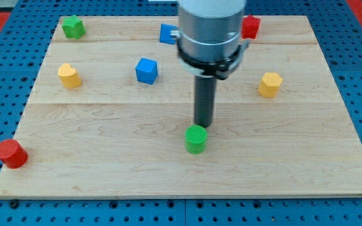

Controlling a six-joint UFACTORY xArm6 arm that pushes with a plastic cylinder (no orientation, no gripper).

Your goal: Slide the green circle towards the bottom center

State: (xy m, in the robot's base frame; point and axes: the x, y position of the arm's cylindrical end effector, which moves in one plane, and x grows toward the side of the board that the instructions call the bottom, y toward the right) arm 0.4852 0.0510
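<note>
The green circle (pixel 195 139), a short green cylinder, stands on the wooden board (pixel 281 157) a little below the middle, near the view's centre. My tip (pixel 202 125) is right behind it, at its upper right edge, touching or almost touching it. The rod rises straight up from there to the grey arm body, which hides part of the board's top.
Blue cube (pixel 146 70) at upper left of centre; another blue block (pixel 166 32) partly hidden by the arm. Green block (pixel 73 26) at top left, red block (pixel 251 26) at top right. Yellow blocks at left (pixel 69 75) and right (pixel 270 84). Red cylinder (pixel 10 153) at bottom left.
</note>
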